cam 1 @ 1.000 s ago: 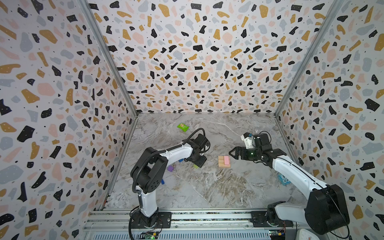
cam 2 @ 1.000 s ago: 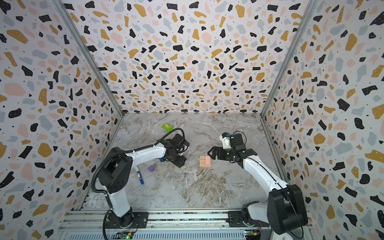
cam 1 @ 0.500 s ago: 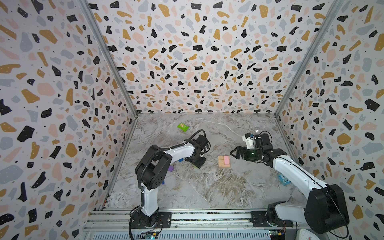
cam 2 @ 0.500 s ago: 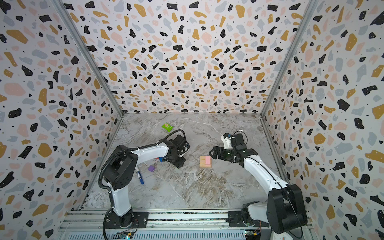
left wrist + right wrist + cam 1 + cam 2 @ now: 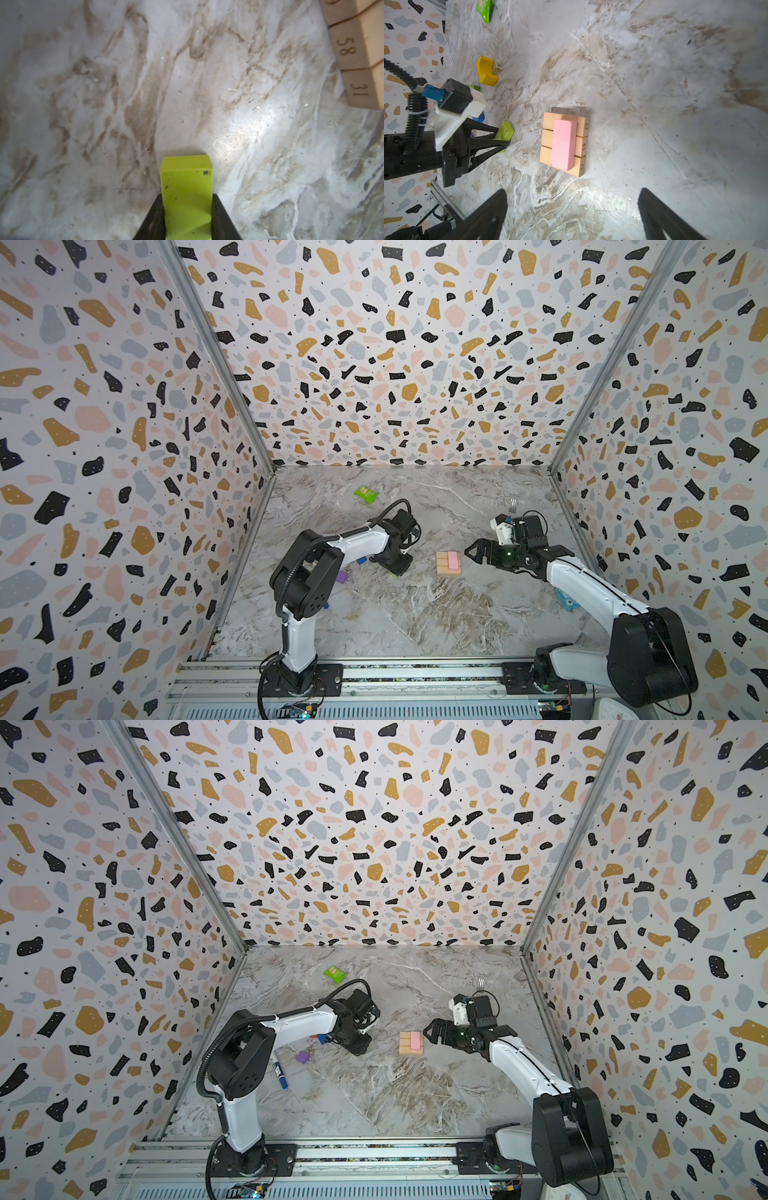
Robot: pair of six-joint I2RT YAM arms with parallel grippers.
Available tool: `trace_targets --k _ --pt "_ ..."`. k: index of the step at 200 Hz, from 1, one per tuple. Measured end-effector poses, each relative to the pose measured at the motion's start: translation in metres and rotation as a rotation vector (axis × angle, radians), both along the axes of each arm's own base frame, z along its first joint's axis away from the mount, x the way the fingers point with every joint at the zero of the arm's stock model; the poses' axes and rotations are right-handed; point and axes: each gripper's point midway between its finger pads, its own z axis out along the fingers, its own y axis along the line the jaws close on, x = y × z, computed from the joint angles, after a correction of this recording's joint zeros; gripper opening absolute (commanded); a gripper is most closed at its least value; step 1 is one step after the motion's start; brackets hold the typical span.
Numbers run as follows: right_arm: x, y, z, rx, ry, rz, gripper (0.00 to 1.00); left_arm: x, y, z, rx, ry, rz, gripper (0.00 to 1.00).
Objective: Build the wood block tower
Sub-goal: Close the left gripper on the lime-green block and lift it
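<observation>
**Marbled worktop (image 5: 415, 614), block-build rig:** two robot arms at work on a wood-block tower.

- **L pincer (image 5: 394, 567):** clamped on a lime bar (image 5: 186, 176), w/ black fingers (image 5: 153, 218) pressed to its two long sides. The bar's end pokes out past the tips. It sits low at the worktop; can't tell if it rests on the surface.
- **R pincer (image 5: 471, 551):** spread wide, gripping nothing. It points at the tower (image 5: 448, 564).
- **Tower:** stands on the worktop between the two pincers, just ahead of the R pincer's tips and a little apart from the L one. So far it's three tan bars (image 5: 546, 155) side by side, touching, w/ a pink bar (image 5: 563, 143) laid flat across all three.
- **Loose pieces:** a yellow notched arch (image 5: 485, 71) lies on its side near the L pincer, away from the tower. Behind that pincer, by its arm, are a marker pen (image 5: 279, 1073), a purple cube (image 5: 302, 1056) & part of a blue cube (image 5: 479, 118).
- **Green packet (image 5: 366, 493):** lies well beyond the L pincer, apart from the rest.
</observation>
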Motion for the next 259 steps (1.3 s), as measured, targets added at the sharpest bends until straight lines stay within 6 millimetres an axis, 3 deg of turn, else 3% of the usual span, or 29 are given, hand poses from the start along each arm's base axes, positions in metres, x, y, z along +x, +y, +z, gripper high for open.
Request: trace_targets --k 70,140,259 --pt "0.001 0.001 -0.004 0.000 0.010 0.001 0.97 -0.004 -0.012 0.003 -0.077 0.037 0.023 0.28" --pt "0.001 0.001 -0.004 0.000 0.010 0.001 0.97 0.000 -0.016 0.002 -0.099 0.034 0.073 0.46" --pt "0.001 0.001 -0.004 0.000 0.010 0.001 0.96 0.000 -0.016 0.003 -0.102 0.036 0.086 0.32"
